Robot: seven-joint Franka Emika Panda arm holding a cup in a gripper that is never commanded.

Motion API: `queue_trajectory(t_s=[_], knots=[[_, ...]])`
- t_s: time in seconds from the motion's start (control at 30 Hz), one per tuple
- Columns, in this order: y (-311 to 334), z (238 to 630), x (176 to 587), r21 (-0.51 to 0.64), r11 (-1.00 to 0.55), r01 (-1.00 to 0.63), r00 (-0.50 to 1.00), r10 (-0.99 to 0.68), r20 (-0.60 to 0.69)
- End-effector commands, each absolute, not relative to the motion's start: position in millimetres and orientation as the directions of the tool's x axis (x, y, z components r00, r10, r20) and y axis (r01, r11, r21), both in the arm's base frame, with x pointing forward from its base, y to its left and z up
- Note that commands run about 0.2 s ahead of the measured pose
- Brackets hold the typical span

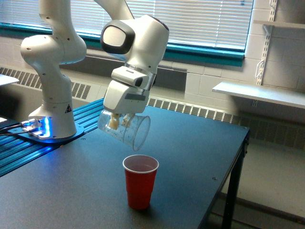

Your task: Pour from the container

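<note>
The container [129,130], a clear plastic cup, hangs tipped on its side with its mouth facing the exterior view's right and slightly down. It looks empty; I see no brown bits through its wall. My gripper [116,121] is shut on the container near its base, its pale fingertips [112,123] showing through the plastic. A red plastic cup [140,181] stands upright on the dark table [190,157], below and a little to the right of the container's mouth, with brownish contents inside. The container's rim is a short gap above the red cup.
The arm's white base [51,114] stands on a blue ridged platform [28,150] at the exterior view's left. The table's right edge [240,152] drops off to the floor. A white wall shelf [259,93] sits at the far right.
</note>
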State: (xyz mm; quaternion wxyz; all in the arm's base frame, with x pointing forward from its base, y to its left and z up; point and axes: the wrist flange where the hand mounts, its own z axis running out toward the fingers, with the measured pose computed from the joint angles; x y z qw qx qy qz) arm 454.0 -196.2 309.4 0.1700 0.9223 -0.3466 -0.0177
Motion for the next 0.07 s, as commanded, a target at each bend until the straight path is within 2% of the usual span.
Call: queue_trajectory(t_s=[0.03, 0.07], knots=[[-203.8, 318.5, 449.1, 0.3, -0.704, -0.644, 0.756, -0.645, 0.109], [-203.6, 318.4, 448.4, 0.299, -0.703, -0.645, 0.755, -0.646, 0.11]])
